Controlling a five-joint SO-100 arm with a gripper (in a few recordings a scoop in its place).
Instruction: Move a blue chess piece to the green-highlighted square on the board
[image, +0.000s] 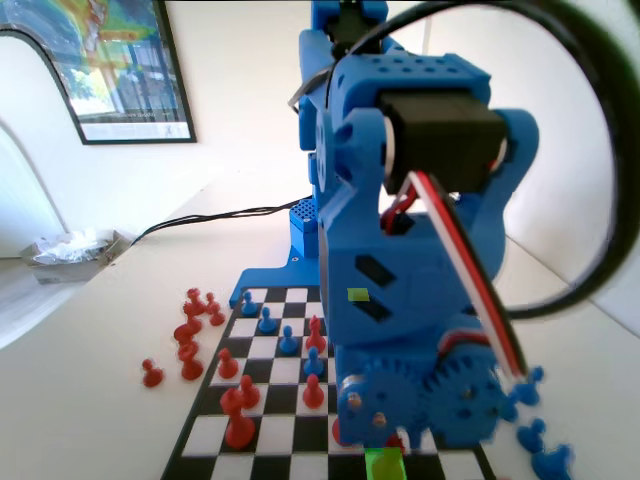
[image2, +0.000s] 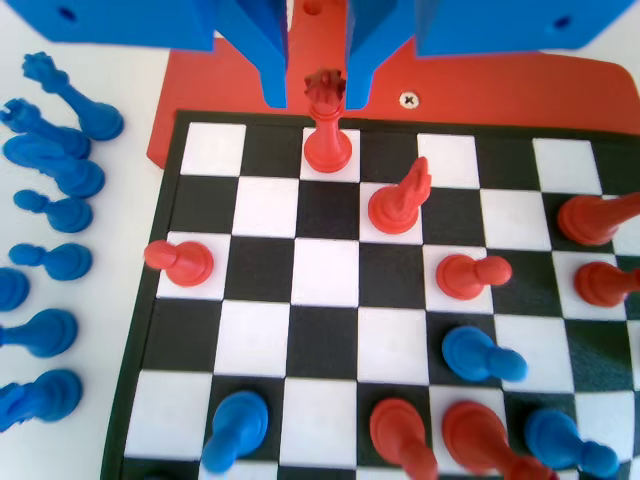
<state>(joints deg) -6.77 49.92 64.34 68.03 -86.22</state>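
Observation:
In the wrist view my gripper (image2: 315, 95) hangs open over the board's far row, one jaw on either side of the crowned head of a red piece (image2: 327, 145). Nothing is held. Small blue chess pieces stand on the board (image2: 325, 270) nearer the camera, at lower left (image2: 237, 430), right of centre (image2: 480, 355) and lower right (image2: 565, 440). In the fixed view the blue arm (image: 410, 250) hides much of the board (image: 270, 350). The green-highlighted square (image: 385, 465) shows at the bottom edge, just below the arm. Blue pieces (image: 288, 340) stand in a diagonal line there.
Several captured blue pieces (image2: 50, 260) lie off the board's left side in the wrist view. Red pieces crowd the board, among them a tilted one (image2: 400, 200) and a pawn (image2: 180, 262). In the fixed view red pieces (image: 190, 330) stand left of the board, and a paler yellow-green square (image: 358, 295) shows.

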